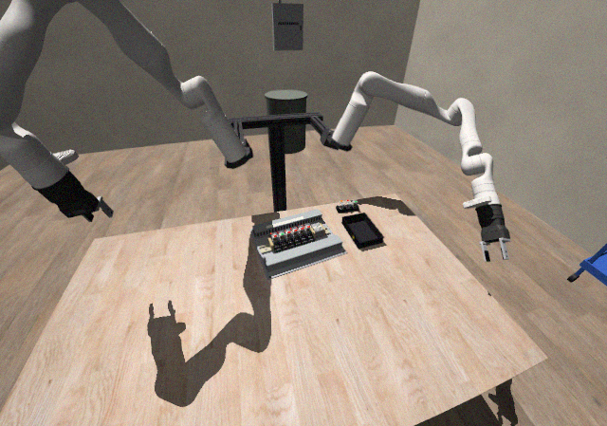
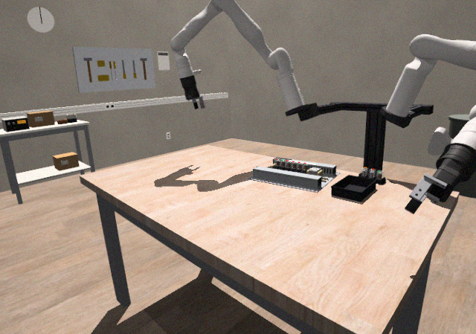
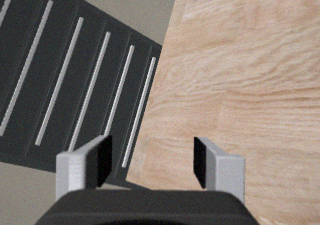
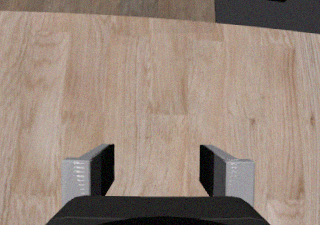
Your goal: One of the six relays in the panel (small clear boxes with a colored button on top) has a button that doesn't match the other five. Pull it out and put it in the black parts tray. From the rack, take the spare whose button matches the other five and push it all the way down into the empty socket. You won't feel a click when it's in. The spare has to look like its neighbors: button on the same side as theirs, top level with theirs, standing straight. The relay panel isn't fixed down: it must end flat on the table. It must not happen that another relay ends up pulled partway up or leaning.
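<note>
Grey metal cabinet point(image 1: 287, 39) lettering unreadable; left fingers point(image 1: 504, 250) point(image 2: 418, 192) and right fingers point(image 1: 105, 207) point(image 2: 202, 102) open.
Green-buttoned relay point(image 1: 281, 235) point(image 2: 282, 161) sits in the panel point(image 1: 306, 260) point(image 2: 286, 177), near the table point(image 1: 319, 338) point(image 2: 268, 226) edge beside the black stand point(image 1: 278, 176) point(image 2: 375, 142).

The relay panel point(image 1: 303, 263) point(image 2: 286, 178) lies flat, its green-buttoned relay point(image 1: 282, 235) point(image 2: 283, 162) seated among red-buttoned ones.
</note>
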`<state>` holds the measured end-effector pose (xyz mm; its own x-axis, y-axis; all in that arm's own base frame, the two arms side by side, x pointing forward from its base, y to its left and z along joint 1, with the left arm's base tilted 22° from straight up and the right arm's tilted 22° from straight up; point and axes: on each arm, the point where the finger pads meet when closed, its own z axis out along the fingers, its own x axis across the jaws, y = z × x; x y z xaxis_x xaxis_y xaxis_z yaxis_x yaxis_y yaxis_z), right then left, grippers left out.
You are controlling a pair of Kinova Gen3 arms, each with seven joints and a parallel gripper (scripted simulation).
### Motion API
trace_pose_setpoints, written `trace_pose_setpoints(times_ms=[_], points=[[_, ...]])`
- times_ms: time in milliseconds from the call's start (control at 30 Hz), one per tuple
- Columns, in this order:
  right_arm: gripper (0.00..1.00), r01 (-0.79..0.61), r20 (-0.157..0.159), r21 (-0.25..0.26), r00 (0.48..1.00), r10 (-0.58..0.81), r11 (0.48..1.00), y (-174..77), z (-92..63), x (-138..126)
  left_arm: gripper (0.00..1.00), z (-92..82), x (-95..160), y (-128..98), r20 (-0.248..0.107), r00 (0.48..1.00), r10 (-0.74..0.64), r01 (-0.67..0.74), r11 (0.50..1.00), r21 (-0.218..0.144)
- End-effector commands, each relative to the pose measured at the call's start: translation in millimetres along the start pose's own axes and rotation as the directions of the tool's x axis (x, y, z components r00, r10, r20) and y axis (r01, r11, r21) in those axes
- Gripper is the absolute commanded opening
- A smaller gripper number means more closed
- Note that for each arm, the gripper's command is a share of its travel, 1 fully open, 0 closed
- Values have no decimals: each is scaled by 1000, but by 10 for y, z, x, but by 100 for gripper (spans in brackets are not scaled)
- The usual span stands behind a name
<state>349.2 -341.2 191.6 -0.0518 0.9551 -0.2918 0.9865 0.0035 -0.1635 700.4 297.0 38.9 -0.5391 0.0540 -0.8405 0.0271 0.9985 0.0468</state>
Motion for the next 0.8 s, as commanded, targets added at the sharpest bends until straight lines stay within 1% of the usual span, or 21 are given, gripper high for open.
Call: trace_pose_setpoints(times_ms=[0,200,267,367,767], points=[[100,-76,-14,-9,997,76,997,-152,-17,-121,100,-3,-16,-3,2,1000,1,-1,1000,0],[100,-180,-34,-18,983,179,984,-370,-33,-271,100,-3,-16,-3,2,1000,1,-1,1000,0],[100,-180,-34,-18,983,179,984,-370,-33,-271,100,-3,-16,-3,2,1000,1,-1,1000,0],[100,-230,-43,-22,972,229,973,-479,-42,-341,100,-3,-16,-3,2,1000,1,-1,1000,0],[100,-418,-75,-32,907,415,908,-910,-86,-582,100,-3,-16,-3,2,1000,1,-1,1000,0]])
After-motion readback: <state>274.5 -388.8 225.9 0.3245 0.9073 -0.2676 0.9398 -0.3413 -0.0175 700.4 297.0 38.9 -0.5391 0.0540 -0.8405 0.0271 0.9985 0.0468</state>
